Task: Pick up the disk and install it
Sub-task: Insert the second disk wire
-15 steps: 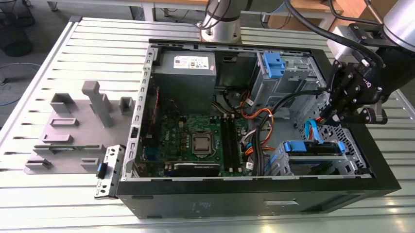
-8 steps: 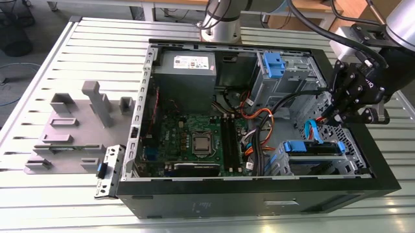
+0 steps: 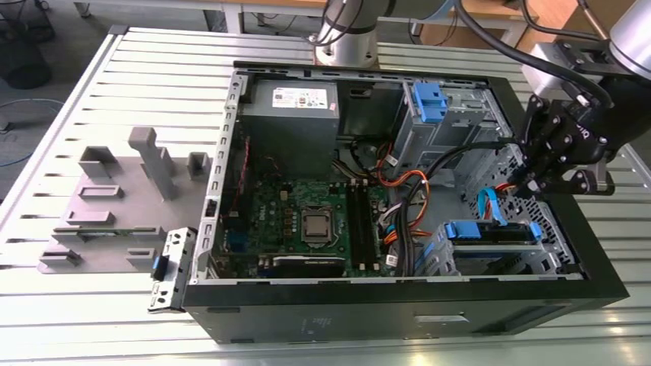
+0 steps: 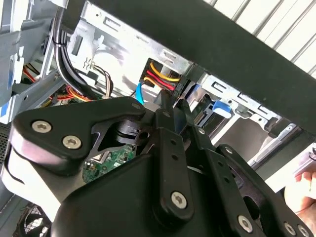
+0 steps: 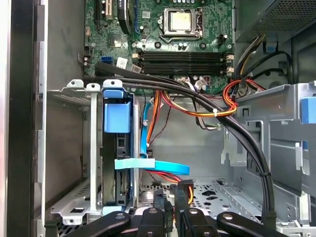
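Open PC case (image 3: 407, 313) lies on its side on a slatted metal table (image 3: 152, 69). The arm reaches in from the exterior view's right. The gripper (image 3: 554, 183) hangs just inside the case wall, above the lower drive cage (image 3: 443, 255).

The disk (image 3: 489, 231) is already seated in that lower cage, with its blue rail frame at the cage mouth. In the first wrist view the disk (image 5: 118, 163) stands on edge between the cage's metal walls, blue tab facing out. A flat blue cable (image 5: 153, 167) runs from beside it across the bay.

The gripper (image 5: 172, 210) sits near the disk but off to one side, not touching it. It is close to a black connector (image 5: 185, 190) with red and orange wires. In the second wrist view the gripper (image 4: 168, 106) points at a red and yellow wire bundle (image 4: 160, 76) against the case wall. Jaws: slightly open; cannot tell whether they are pinching the connector.

Other things in the case:
- Motherboard (image 3: 305, 221), with a CPU in its socket.
- Grey power supply (image 3: 290, 103) at the far end.
- Tall cage with a blue clip (image 3: 432, 103), next to the power supply.
- Black cable bundle (image 5: 232, 128), crossing from the board toward the tall cage.

Outside the case, on the exterior view's left:
- Grey fixture block (image 3: 117, 202) on the table.
- Small metal bracket (image 3: 168, 267), leaning at the case corner.
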You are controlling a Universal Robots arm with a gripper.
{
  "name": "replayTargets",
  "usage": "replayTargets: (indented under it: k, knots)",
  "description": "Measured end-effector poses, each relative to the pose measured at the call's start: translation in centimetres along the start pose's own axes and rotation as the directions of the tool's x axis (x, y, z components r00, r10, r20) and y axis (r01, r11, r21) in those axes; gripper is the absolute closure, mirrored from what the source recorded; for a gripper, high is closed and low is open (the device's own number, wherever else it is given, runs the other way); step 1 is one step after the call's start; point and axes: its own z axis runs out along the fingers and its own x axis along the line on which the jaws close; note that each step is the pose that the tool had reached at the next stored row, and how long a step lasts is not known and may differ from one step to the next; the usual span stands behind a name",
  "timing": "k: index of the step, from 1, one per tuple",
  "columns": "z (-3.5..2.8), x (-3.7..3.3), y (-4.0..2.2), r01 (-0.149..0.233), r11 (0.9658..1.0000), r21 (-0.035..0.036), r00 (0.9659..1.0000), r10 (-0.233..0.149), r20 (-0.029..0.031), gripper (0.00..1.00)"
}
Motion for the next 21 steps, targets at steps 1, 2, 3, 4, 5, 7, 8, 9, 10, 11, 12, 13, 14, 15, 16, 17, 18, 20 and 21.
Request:
replayTargets:
  k: [1, 2, 3, 4, 5, 7, 8, 9, 10, 11, 12, 13, 14, 15, 16, 17, 18, 20, 21]
  knots:
    - [0.01, 0.00, -0.12, 0.000, 1.0000, 0.0000, 1.0000, 0.000, 0.0000, 0.77]
    - [0.02, -0.01, -0.25, 0.000, 1.0000, 0.0000, 1.0000, 0.000, -0.0001, 0.77]
    - [0.04, -0.01, -0.37, 0.000, 1.0000, 0.0000, 1.0000, 0.000, 0.0001, 0.77]
    - [0.06, -0.01, -0.48, 0.000, 1.0000, 0.0000, 1.0000, 0.000, 0.0000, 0.77]
    - [0.07, -0.02, -0.59, 0.000, 1.0000, 0.0000, 1.0000, 0.000, 0.0001, 0.77]
    - [0.10, -0.03, -0.76, 0.000, 1.0000, 0.0000, 1.0000, 0.000, 0.0001, 0.77]
    - [0.11, -0.03, -0.83, 0.000, 1.0000, 0.0000, 1.0000, 0.000, 0.0001, 0.77]
    - [0.13, -0.03, -0.89, 0.000, 1.0000, 0.0000, 1.0000, 0.000, 0.0000, 0.77]
    - [0.16, -0.03, -0.94, 0.000, 1.0000, 0.0000, 1.0000, 0.000, 0.0000, 0.77]
    - [0.19, -0.03, -0.99, 0.000, 1.0000, 0.0000, 1.0000, 0.000, -0.0001, 0.77]
    - [0.20, -0.02, -1.01, 0.000, 1.0000, 0.0001, 1.0000, 0.000, -0.0002, 0.77]
    - [0.22, -0.03, -1.05, 0.000, 1.0000, 0.0000, 1.0000, 0.000, -0.0001, 0.77]
    - [0.23, -0.03, -1.09, 0.000, 1.0000, 0.0000, 1.0000, 0.000, 0.0000, 0.77]
    - [0.24, -0.03, -1.13, 0.000, 1.0000, 0.0000, 1.0000, 0.000, 0.0001, 0.77]
    - [0.24, -0.03, -1.18, 0.000, 1.0000, 0.0000, 1.0000, 0.000, 0.0001, 0.77]
    - [0.24, -0.03, -1.20, 0.000, 1.0000, 0.0000, 1.0000, 0.000, 0.0000, 0.77]
    - [0.25, -0.03, -1.20, 0.000, 1.0000, 0.0000, 1.0000, 0.000, -0.0001, 0.77]
    - [0.25, -0.03, -1.21, 0.000, 1.0000, 0.0000, 1.0000, 0.000, -0.0001, 0.77]
    - [0.25, -0.03, -1.22, 0.000, 1.0000, 0.0000, 1.0000, 0.000, 0.0000, 0.77]
